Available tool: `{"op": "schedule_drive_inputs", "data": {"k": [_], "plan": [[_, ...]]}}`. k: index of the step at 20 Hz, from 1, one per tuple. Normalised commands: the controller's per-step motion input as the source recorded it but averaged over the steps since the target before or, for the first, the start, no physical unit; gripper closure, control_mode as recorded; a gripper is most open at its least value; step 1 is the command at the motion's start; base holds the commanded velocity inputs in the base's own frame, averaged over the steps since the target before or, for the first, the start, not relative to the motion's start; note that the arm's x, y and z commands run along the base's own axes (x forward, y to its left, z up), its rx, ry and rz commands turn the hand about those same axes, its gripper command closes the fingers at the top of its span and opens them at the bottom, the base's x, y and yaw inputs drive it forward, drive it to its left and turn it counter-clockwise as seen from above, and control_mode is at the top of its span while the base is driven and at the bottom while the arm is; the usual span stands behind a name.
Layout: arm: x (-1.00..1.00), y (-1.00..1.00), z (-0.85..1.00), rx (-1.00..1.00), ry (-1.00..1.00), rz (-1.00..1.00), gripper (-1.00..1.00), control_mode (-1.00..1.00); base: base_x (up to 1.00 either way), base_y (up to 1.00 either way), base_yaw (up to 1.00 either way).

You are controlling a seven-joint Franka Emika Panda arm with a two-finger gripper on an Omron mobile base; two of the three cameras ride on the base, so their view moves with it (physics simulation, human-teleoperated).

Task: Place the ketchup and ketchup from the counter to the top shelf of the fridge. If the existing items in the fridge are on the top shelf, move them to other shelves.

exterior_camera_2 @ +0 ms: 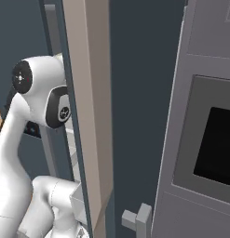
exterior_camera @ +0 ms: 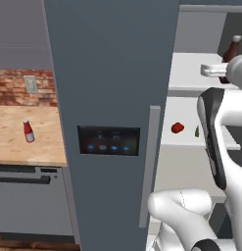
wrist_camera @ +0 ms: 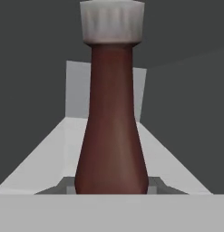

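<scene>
From the left base view I see the fridge (exterior_camera: 110, 73) open, the door with the display flat to me. The dark ketchup bottle (exterior_camera: 232, 51) is held in my gripper over the top shelf (exterior_camera: 191, 68), with my arm's wrist right beside it. One shelf down sit the red lump (exterior_camera: 177, 128) and the tiny green thing (exterior_camera: 197, 131), so neither crowds the top shelf. The bright red ketchup bottle (exterior_camera: 28, 131) waits on the surface (exterior_camera: 14, 147).

From the right base view, the door hides the shelves; only my arm's upper links show.

In the hand view the dark bottle (wrist_camera: 112, 131) is close up, between the fingertips (wrist_camera: 63, 186). The tool grips it. My worry: pulling back while a pad drags could tip this tall, narrow-necked bottle off the shelf.
</scene>
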Motion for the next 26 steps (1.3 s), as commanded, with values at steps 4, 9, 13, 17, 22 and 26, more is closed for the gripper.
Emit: {"op": "schedule_drive_inputs", "data": {"k": [4, 9, 13, 17, 22, 26], "plan": [[0.43, -0.36, 0.00, 0.00, 0.03, 0.00, 1.00, -1.00, 0.00, 0.00, 0.00], [0.23, -0.42, 0.00, 0.00, 0.06, 0.00, 1.00, -1.00, 0.00, 0.00, 0.00], [0.04, -0.10, -0.08, 0.00, 0.03, 0.00, 1.00, -1.00, 0.00, 0.00, 0.00], [0.16, -0.05, -0.25, 0.00, 0.00, 0.00, 1.00, -1.00, 0.00, 0.00, 0.00], [0.22, -0.03, -0.22, 0.00, 0.00, -0.01, 1.00, -1.00, 0.00, 0.00, 0.00], [0.39, -0.05, -0.10, 0.00, 0.00, -0.01, 1.00, -1.00, 0.00, 0.00, 0.00]]}}
